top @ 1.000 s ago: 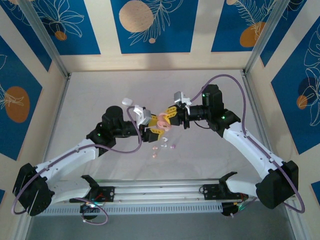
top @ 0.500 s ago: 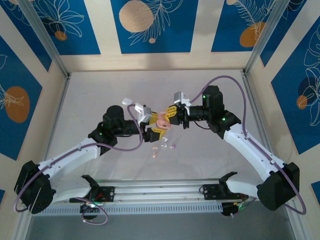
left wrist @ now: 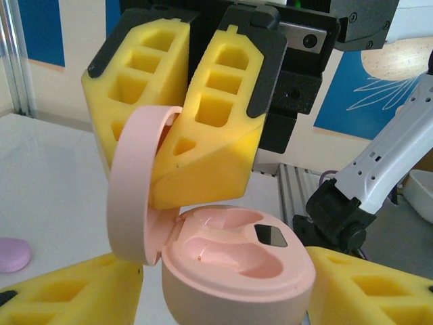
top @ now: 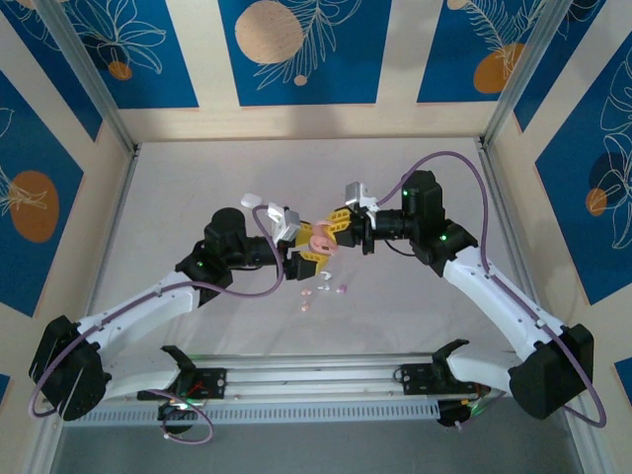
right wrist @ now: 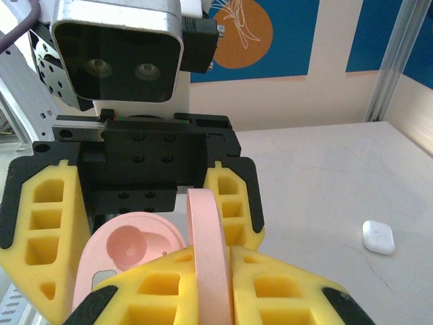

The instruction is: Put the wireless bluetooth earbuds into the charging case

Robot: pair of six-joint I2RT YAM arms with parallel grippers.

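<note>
Both tools meet mid-tabletop (top: 197, 178), and between them hangs the pink charging case (left wrist: 237, 271), hinged wide open with its moulded wells showing. The right tool (top: 334, 227) comes in from 3 o'clock, yellow fingers pressed together on the upright lid (right wrist: 208, 237), a firm pinch. The left tool (top: 302, 247) reaches in from 9 o'clock, jaws about halfway apart, one finger on each side of the case's base; whether they press on it I cannot tell. The earbuds (top: 324, 290) lie loose on the tabletop at 6 o'clock from the case, a small scatter near it. A white case (right wrist: 377, 237) sits apart at 10 o'clock.
</note>
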